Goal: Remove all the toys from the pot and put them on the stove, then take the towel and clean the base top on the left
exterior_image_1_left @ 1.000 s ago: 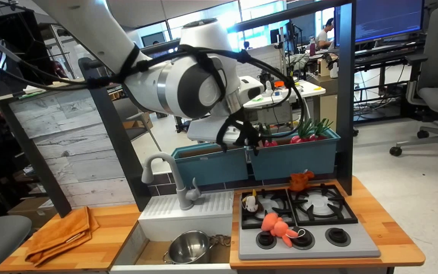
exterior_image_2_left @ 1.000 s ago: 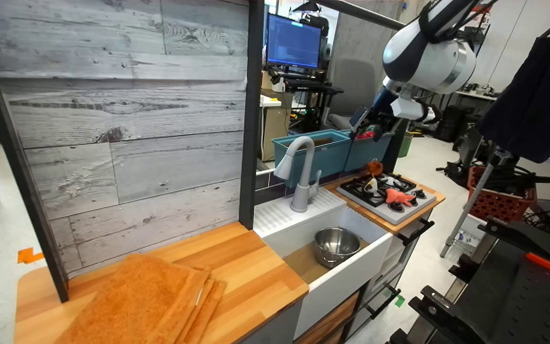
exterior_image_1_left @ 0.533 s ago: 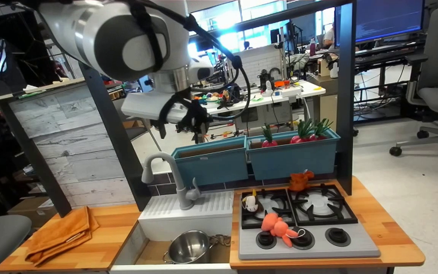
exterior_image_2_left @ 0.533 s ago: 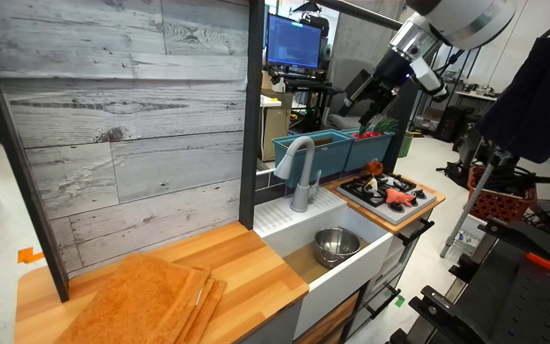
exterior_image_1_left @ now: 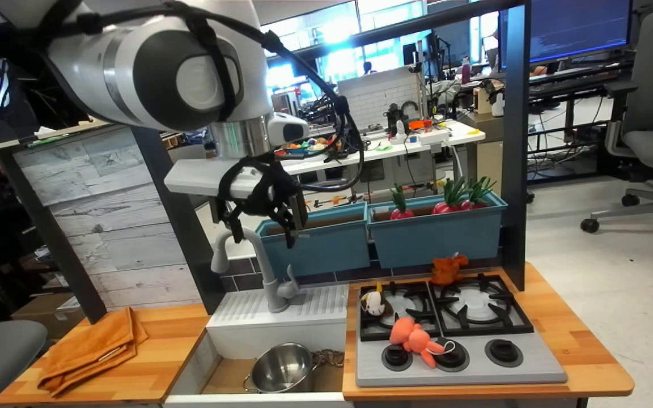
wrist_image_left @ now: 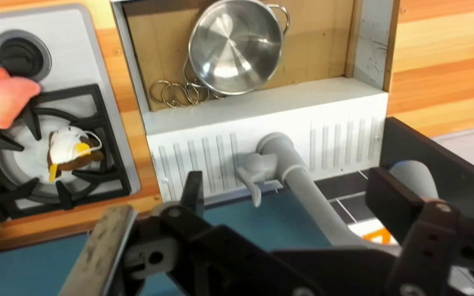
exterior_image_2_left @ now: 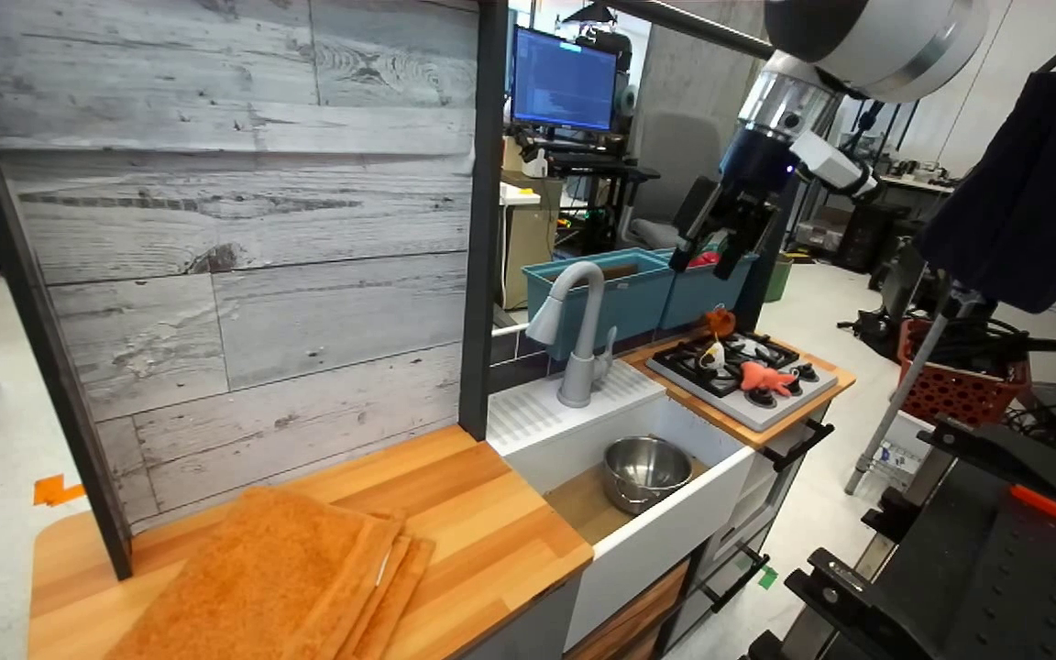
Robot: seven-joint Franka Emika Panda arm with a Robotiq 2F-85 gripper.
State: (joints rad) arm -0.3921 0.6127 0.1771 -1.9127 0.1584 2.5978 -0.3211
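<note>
My open gripper [exterior_image_1_left: 264, 237] hangs in the air above and behind the sink. Nothing sits between its widely parted fingers [wrist_image_left: 194, 191] in the wrist view. On the stove [exterior_image_1_left: 530, 371] lie three toys: a red-pink toy [exterior_image_1_left: 414, 338] over the front edge and knobs, a whitish toy [exterior_image_1_left: 374, 304] on the left grate, and an orange toy [exterior_image_1_left: 447, 270] at the back. The silver pot [wrist_image_left: 236, 47] stands in the sink and its visible inside is bare. Rumpled and folded, the orange towel [exterior_image_2_left: 280, 568] rests on the wooden base top [exterior_image_2_left: 482, 522] left of the sink.
A grey faucet [exterior_image_1_left: 270, 283] rises at the sink's back, close below the gripper. Teal planters [exterior_image_1_left: 321, 249] hang behind it, the right one holding toy radishes [exterior_image_1_left: 445, 208]. A dark post [exterior_image_1_left: 173, 215] and a whitewashed panel [exterior_image_2_left: 253, 302] border the left counter.
In an exterior view the gripper has swung left, from in front of the planters to above the faucet, then come down somewhat. It has stayed open; toys, pot and towel have not moved.
</note>
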